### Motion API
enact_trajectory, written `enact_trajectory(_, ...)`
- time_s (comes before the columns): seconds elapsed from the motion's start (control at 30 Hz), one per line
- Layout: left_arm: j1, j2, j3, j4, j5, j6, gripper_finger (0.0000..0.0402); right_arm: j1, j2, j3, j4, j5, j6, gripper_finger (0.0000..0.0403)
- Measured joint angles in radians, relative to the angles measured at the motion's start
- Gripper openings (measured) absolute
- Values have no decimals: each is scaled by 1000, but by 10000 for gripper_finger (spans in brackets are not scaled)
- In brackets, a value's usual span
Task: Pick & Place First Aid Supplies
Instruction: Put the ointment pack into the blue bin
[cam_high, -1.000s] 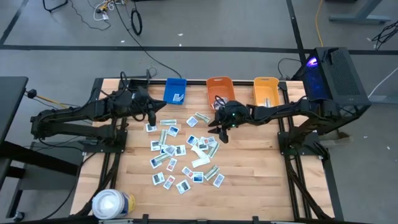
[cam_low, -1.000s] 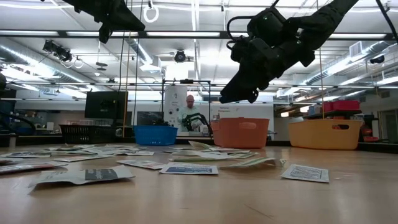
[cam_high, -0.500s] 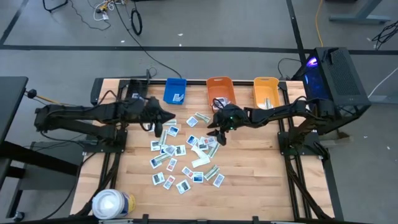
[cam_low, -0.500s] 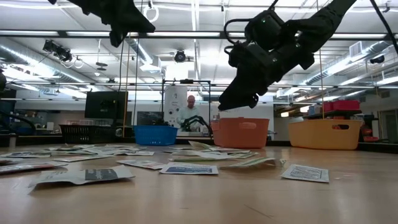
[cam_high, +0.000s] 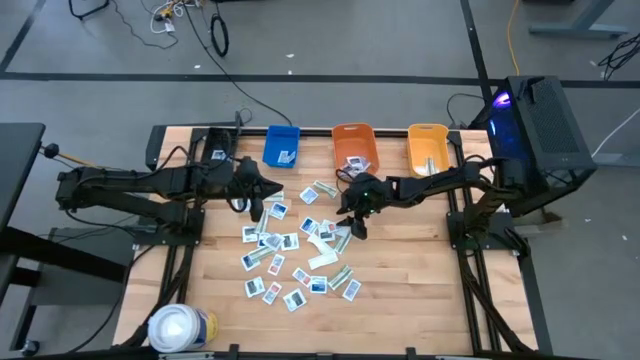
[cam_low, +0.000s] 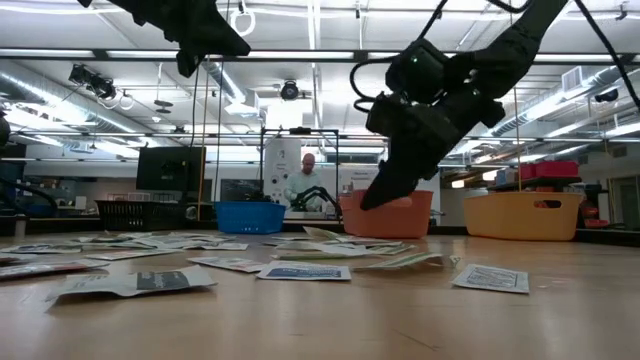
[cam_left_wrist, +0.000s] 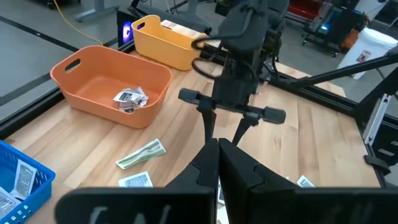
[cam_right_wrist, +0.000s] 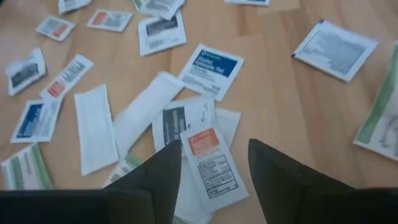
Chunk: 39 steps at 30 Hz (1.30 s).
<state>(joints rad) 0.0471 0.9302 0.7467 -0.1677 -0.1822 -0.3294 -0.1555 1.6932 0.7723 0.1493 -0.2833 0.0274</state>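
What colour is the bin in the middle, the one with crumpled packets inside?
Orange. The middle bin shows best in the left wrist view, with packets lying inside.

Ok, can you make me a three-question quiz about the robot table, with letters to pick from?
1. Where are the three bins?
A. along the table's far edge
B. in the middle of the packets
C. on the floor

2. What colour is the bin between the other two?
A. blue
B. yellow
C. orange

3. How are the right gripper's fingers?
A. spread above a packet
C. squeezing a bin
B. holding the big roll

Answers: 1 A, the blue bin, orange bin and yellow bin line the table's far edge. 2 C, orange sits between them. 3 A, the right gripper hangs open over a red-labelled packet.
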Motion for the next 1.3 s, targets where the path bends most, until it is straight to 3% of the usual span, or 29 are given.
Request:
enact_trajectory(0.57, 0, 0, 0, -2, -15, -20, 12, 0, 93, 0, 17, 13, -208, 190)
enact_trajectory(0.97, 0, 0, 0, -2, -27, -25, 12, 5, 93, 0, 15, -13, -232, 198)
enact_trajectory(1.3, 0, 0, 0, -1, -33, -26, 12, 3, 93, 0, 0, 56, -299, 234)
